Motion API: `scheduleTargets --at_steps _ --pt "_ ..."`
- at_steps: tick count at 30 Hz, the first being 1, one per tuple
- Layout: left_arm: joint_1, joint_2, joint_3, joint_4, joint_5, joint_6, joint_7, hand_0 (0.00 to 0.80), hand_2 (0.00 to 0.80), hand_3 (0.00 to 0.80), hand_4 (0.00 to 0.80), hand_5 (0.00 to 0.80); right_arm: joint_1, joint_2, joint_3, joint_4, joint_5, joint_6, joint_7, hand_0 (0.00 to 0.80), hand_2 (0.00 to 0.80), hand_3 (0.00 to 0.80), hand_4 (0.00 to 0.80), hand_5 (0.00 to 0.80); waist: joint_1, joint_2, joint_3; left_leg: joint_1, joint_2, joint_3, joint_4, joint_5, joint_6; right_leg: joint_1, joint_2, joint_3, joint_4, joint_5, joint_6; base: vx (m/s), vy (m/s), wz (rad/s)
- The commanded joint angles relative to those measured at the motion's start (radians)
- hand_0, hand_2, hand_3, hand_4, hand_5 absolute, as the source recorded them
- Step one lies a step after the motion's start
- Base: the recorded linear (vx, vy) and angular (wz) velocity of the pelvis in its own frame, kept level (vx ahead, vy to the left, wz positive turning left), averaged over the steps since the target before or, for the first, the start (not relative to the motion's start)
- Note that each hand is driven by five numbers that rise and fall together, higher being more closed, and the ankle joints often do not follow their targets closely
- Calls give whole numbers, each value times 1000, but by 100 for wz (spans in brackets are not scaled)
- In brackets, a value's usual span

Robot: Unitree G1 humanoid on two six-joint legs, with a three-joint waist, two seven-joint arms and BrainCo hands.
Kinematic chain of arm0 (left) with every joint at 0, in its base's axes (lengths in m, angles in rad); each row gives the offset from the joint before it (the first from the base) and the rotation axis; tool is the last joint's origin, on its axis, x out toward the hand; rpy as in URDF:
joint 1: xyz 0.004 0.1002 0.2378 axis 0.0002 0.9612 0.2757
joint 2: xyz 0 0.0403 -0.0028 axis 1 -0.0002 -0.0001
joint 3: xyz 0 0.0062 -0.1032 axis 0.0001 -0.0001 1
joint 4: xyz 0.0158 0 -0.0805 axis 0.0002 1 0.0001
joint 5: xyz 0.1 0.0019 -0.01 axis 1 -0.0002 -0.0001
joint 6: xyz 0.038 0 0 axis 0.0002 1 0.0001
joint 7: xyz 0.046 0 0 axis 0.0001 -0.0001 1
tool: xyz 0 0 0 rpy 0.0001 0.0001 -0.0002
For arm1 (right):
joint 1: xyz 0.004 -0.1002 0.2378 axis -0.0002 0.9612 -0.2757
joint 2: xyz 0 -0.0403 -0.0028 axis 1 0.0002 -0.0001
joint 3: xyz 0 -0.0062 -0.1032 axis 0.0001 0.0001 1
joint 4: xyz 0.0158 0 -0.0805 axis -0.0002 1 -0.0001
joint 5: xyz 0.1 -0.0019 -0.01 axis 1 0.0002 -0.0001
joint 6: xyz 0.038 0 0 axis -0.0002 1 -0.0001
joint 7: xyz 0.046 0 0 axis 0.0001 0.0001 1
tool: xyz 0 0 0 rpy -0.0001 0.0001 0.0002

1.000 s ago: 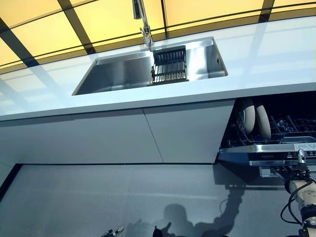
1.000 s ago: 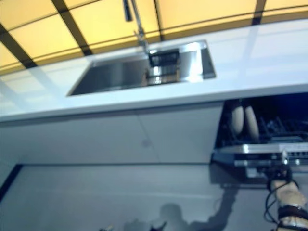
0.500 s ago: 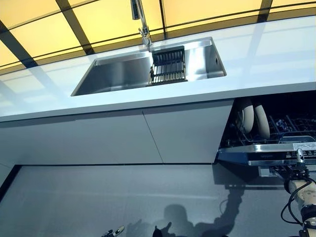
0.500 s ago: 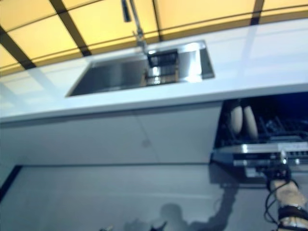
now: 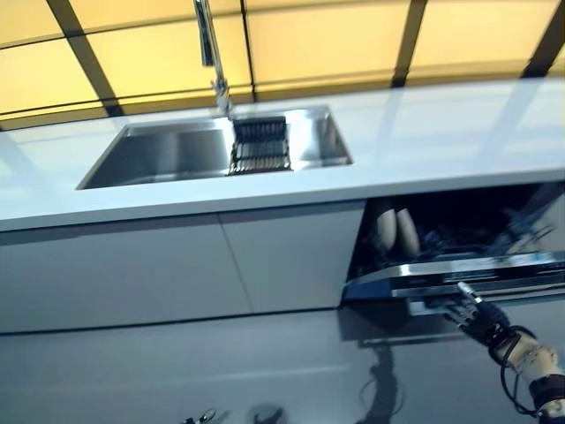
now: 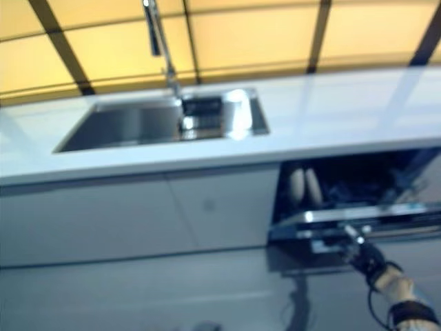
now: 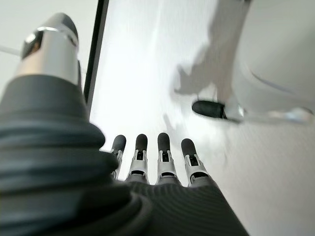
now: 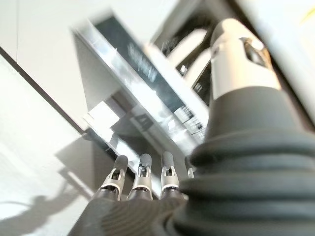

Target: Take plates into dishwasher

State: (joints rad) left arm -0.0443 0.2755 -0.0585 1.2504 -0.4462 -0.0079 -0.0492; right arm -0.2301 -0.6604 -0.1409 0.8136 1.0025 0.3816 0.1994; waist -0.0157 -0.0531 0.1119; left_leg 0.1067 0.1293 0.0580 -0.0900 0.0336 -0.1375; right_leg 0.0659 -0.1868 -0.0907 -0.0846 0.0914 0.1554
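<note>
Two pale plates point(image 5: 395, 232) stand on edge in the dishwasher's dark rack, behind its partly lowered door point(image 5: 415, 281). They also show past the thumb in the right wrist view as plates point(image 8: 190, 43). My right hand point(image 5: 479, 320) reaches up from the lower right, open, its straight fingers point(image 8: 141, 178) at the underside of the door's front edge. My left hand point(image 7: 162, 162) hangs low over the floor, open and holding nothing. Only its fingertips point(image 5: 205, 415) show at the bottom of the eye views.
A white counter point(image 5: 441, 132) runs across, with a steel sink point(image 5: 159, 155), a dark dish rack point(image 5: 259, 144) in it and a tall faucet point(image 5: 208, 44). White cabinet fronts point(image 5: 177, 274) stand left of the dishwasher. Grey floor point(image 5: 265, 371) lies below.
The whole picture has shifted left, so the camera has moved. My right hand stays at the door's front edge, its forearm now slanting in from the lower right.
</note>
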Motion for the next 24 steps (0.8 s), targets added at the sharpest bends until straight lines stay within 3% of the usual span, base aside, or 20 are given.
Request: scheduleTargets --at_steps 1,11,16,24 --pt "4 56 -6 78 10 -21 9 0 0 0 0 0 -11 -13 30 -67 -85 3 62 0 0 0 0 0 -16 -37 -95 -25 -16 2 3 -11 64 24 26 18 30 -14 -9 16 2 -10" --pt "18 61 26 81 29 -29 -5 0 0 0 0 0 143 7 -20 -6 -202 18 139 0 0 0 0 0 -39 -50 -79 -23 -10 23 3 -11 67 19 32 32 32 -12 -4 3 -3 -4" --pt "12 67 30 85 36 -38 -15 0 0 0 0 0 169 47 -38 51 -143 -25 123 0 0 0 0 0 -44 -49 -75 -22 -7 29 3 -11 68 12 33 38 36 -11 1 -11 -31 -6" --pt "-5 71 8 75 12 -59 -40 0 0 0 0 0 168 179 -72 269 70 -169 146 0 0 0 0 0 -28 -19 -60 -20 -6 19 3 -14 74 10 32 35 40 -18 3 16 -52 -1"
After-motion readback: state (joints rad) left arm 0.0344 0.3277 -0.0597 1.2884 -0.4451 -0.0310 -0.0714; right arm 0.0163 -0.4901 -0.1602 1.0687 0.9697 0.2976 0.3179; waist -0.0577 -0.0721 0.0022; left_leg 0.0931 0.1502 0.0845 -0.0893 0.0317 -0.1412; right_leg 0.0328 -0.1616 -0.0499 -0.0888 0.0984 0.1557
